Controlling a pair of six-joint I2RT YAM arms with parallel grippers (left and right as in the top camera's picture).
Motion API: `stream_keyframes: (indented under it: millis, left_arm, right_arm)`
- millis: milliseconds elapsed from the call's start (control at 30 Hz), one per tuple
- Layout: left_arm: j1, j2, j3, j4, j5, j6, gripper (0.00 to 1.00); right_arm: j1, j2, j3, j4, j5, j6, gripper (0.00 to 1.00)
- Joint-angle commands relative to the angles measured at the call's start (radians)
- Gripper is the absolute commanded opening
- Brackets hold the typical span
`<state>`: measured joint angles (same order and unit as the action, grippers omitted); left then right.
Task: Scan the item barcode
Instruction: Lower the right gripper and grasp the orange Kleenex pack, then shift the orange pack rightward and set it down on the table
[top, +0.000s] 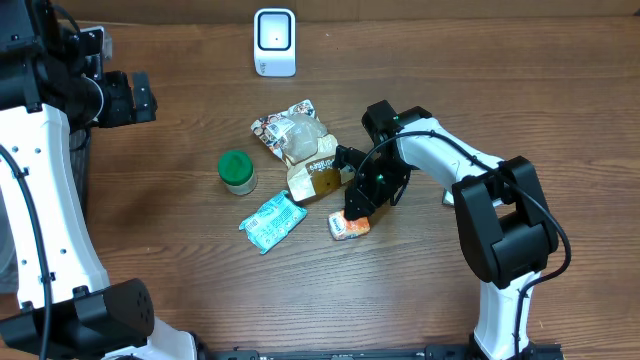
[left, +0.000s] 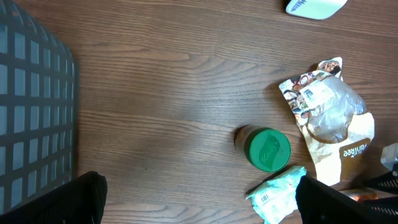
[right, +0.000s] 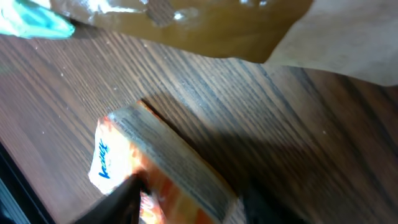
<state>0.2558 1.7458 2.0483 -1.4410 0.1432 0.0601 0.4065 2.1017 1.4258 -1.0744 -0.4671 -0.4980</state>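
1. Orange crinkly plastic packet (top: 350, 227) with blue lettering is lying flat on the brown wooden table (top: 170, 270), right of centre, just below a brown-and-clear snack bag (top: 303, 148).
2. Right gripper (top: 357, 208) is hanging directly over the packet. In the wrist view the packet's near end is sitting between the two black fingers (right: 123, 200), one of them touching the wrapper. The jaws are standing part-way apart; whether they are clamping the packet cannot be told.
3. Left gripper (top: 133, 97) is hovering at the table's far left, well apart from the packet, jaws spread wide and holding nothing.
4. White boxy barcode scanner (top: 274, 42) is standing at the far edge, well apart from the packet.
5. Green-lidded round jar (top: 237, 171) and teal foil sachet (top: 272, 220) are lying to the packet's left, the sachet nearer.
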Motion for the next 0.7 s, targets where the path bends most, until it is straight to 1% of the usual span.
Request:
stream_keyframes:
  millis: [0,33,100,133,200,433,533,667]
  left_arm:
    - [0.001,0.001,-0.005,0.002,0.011,0.022,1.00]
    - [0.001,0.001,-0.005,0.002,0.011,0.022,0.99]
    - [0.001,0.001,-0.005,0.002,0.011,0.022,0.99]
    - [0.001,0.001,-0.005,0.002,0.011,0.022,1.00]
    - [0.001,0.001,-0.005,0.002,0.011,0.022,0.99]
    - [0.001,0.001,-0.005,0.002,0.011,0.022,1.00]
    - [0.001,0.001,-0.005,0.002,0.011,0.022,1.00]
    - [0.001,0.001,-0.005,0.002,0.011,0.022,0.99]
  right_arm:
    - [-0.002,0.004,-0.012,0.000,-0.006,0.007,0.27]
    - [-0.002,0.004,-0.012,0.000,-0.006,0.020,0.23]
    - [-0.003,0.004,-0.012,0.000,-0.005,0.046,0.20]
    - [-0.003,0.004,-0.012,0.000,-0.005,0.056,0.16]
    - [-0.003,0.004,-0.010,-0.008,-0.005,0.079,0.04]
    - [-0.032,-0.007,0.043,-0.036,-0.006,0.251,0.04]
    - [-0.058,-0.041,0.068,-0.038,-0.006,0.334,0.04]
    - [-0.107,-0.134,0.081,-0.037,-0.006,0.449,0.04]
